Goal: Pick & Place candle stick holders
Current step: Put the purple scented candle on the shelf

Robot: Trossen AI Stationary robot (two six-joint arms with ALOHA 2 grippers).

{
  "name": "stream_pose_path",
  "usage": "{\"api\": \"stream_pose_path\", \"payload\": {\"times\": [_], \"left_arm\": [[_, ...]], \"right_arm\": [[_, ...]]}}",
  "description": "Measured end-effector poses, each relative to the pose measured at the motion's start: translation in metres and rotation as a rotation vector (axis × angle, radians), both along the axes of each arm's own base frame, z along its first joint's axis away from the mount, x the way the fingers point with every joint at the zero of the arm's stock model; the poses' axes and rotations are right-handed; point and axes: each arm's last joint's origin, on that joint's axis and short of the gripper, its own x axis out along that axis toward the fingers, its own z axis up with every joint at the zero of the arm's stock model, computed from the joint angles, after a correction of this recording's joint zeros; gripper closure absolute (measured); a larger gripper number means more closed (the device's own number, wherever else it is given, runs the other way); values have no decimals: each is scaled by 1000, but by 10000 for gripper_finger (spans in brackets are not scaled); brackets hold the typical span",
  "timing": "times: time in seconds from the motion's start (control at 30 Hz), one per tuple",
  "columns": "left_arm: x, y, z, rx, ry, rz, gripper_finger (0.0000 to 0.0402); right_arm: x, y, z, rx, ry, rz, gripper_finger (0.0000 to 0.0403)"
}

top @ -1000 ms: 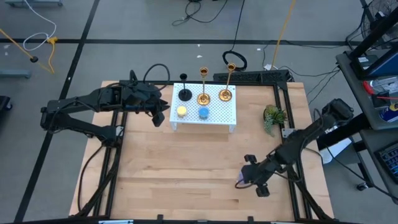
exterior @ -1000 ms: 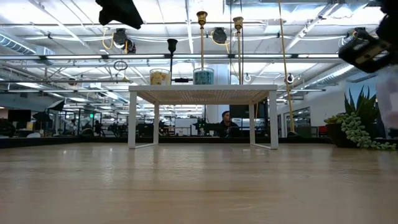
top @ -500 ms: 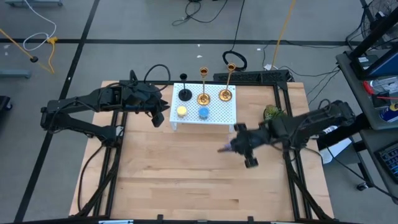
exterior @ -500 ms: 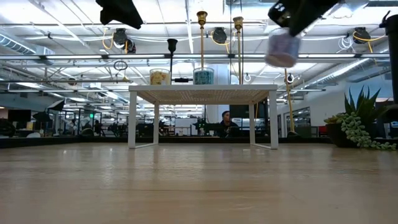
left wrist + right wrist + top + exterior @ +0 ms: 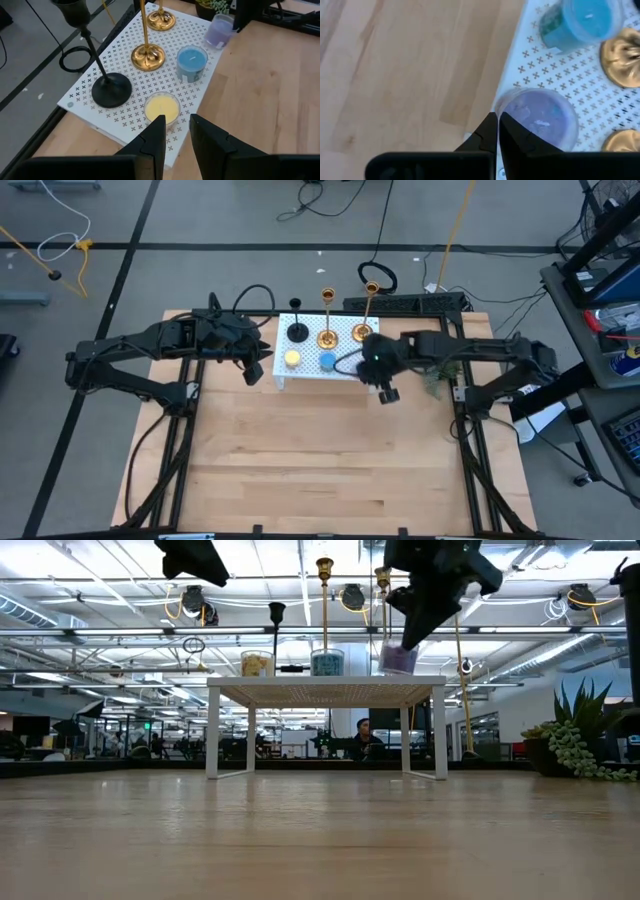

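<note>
The right gripper (image 5: pixel 381 375) is reaching over the right front corner of the white perforated metal stand (image 5: pixel 345 370), clenched on the rim of a small round lavender candle jar (image 5: pixel 540 115). In the low view the lavender jar (image 5: pixel 398 659) is hanging tilted just above the stand's top (image 5: pixel 325 682), and whether it is touching the surface cannot be told. In the left wrist view the same jar (image 5: pixel 219 30) is sitting at the stand's edge under the dark right arm.

On the stand are standing two shiny brass candle stick holders with round bases and slim stems (image 5: pixel 327 337) (image 5: pixel 364 331), a shorter black candle stick holder (image 5: pixel 298 332), a small round yellow candle jar (image 5: pixel 291 359) and a small round blue candle jar (image 5: pixel 326 361). The blue jar (image 5: pixel 582 22) is standing just beside the lavender one.

The left gripper (image 5: pixel 256 368) is hovering beside the stand's left end, its fingers (image 5: pixel 150 145) parted a little and holding nothing, with the yellow jar (image 5: pixel 162 109) just ahead of them.

A small green potted plant is standing on the light wooden table (image 5: pixel 300 450) to the right of the stand.
</note>
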Motion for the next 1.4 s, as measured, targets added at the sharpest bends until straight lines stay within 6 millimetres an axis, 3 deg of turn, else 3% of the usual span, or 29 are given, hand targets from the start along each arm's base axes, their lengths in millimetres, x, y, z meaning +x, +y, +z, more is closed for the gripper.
{"api": "stream_pose_path", "payload": {"times": [0.2, 0.6, 1.0, 1.4], "left_arm": [[0, 0, 0, 9, 2, -8, 307], [0, 0, 0, 20, 7, -18, 307], [0, 0, 0, 21, 7, -20, 307], [0, 0, 0, 21, 7, -20, 307]], "right_arm": [[0, -15, -1, 0, -2, -2, 401], [0, -18, -2, -20, -3, 16, 399], [-3, -19, 3, -9, -30, -20, 345], [0, -20, 5, -45, -70, 12, 321]]}}
